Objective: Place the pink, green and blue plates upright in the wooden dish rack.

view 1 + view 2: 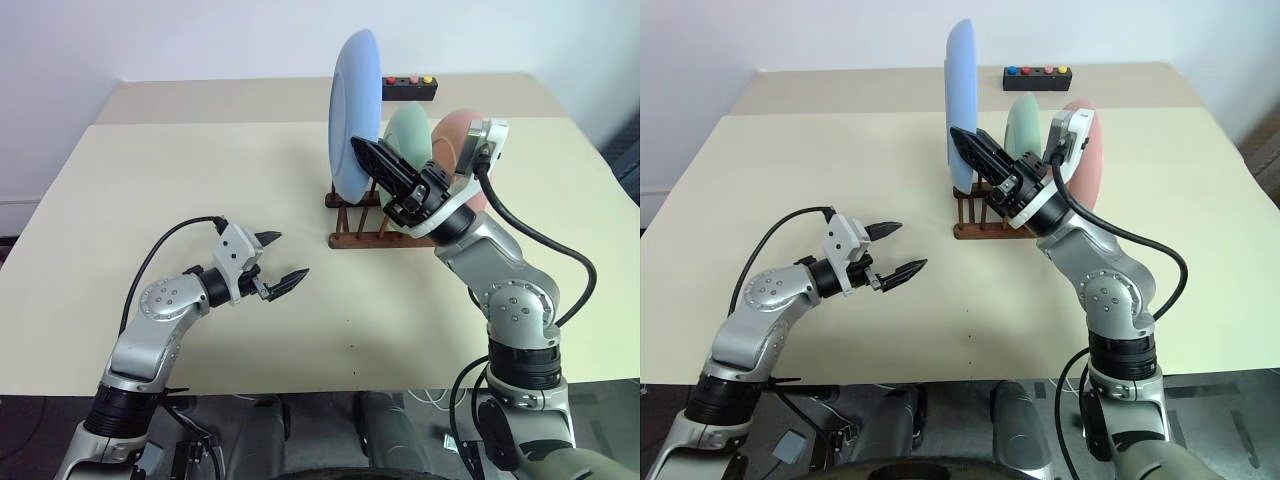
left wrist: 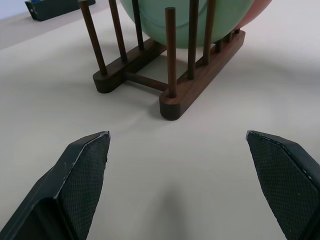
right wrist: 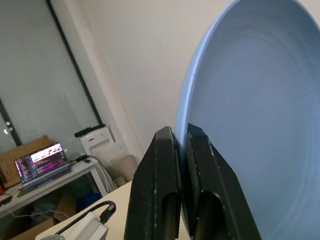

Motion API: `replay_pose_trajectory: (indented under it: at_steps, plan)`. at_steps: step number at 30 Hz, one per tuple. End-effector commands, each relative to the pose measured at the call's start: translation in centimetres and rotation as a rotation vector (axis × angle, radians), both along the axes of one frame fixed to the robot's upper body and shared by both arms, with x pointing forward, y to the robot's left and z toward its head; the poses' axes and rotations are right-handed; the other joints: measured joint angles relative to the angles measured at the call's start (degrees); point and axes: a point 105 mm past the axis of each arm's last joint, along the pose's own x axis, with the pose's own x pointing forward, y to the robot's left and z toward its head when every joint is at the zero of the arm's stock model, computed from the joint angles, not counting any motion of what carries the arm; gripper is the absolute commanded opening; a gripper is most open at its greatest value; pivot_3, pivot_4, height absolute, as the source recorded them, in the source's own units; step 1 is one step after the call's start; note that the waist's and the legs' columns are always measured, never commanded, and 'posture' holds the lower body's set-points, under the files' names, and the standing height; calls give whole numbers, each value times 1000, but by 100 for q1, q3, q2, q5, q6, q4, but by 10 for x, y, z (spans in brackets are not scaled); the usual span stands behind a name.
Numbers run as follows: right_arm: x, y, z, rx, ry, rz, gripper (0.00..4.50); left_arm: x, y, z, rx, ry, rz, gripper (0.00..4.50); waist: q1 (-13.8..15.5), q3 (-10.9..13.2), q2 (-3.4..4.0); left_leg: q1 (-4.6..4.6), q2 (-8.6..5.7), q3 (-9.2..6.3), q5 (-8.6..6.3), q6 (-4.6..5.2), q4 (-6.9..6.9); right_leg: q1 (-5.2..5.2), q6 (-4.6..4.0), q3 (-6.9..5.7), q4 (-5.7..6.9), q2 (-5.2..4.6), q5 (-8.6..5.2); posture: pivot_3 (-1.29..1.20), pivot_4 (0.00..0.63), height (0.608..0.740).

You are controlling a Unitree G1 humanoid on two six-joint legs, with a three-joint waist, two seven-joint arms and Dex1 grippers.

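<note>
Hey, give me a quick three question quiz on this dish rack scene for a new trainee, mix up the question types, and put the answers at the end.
1. True or false: the right end effector is shut on the blue plate's rim.
2. Which plates already stand in the dish rack? A) green plate and pink plate B) pink only C) none
3. Fill in: the left end effector hangs over the table with its fingers ____.

Key: 1 true; 2 A; 3 open.
</note>
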Motion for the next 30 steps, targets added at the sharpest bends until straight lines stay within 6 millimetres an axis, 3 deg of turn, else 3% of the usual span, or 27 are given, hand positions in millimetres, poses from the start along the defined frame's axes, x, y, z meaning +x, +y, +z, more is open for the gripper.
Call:
replay_pose_trajectory:
  at_steps: [1, 27, 30]
  plan:
    - [-2, -2, 6, 43, -5, 7, 27, -2, 0, 9, -8, -41, -9, 4500, -1, 0, 0, 0, 0, 0, 0, 0, 0, 0, 0, 0, 0, 0, 0, 0, 150, 730]
    - [14, -13, -18, -20, 87, -53, 27, -10, 7, 17, -73, -37, -32, 4500, -3, 0, 0, -2, 0, 0, 0, 0, -1, -2, -1, 0, -2, 0, -1, 0, 150, 730]
    - [14, -13, -18, -17, 86, -48, 1029, -10, 6, 17, -72, -37, -33, 4500, -2, 0, 0, -2, 0, 1, 0, 0, 0, -2, 0, 0, -2, 0, 0, 0, 150, 730]
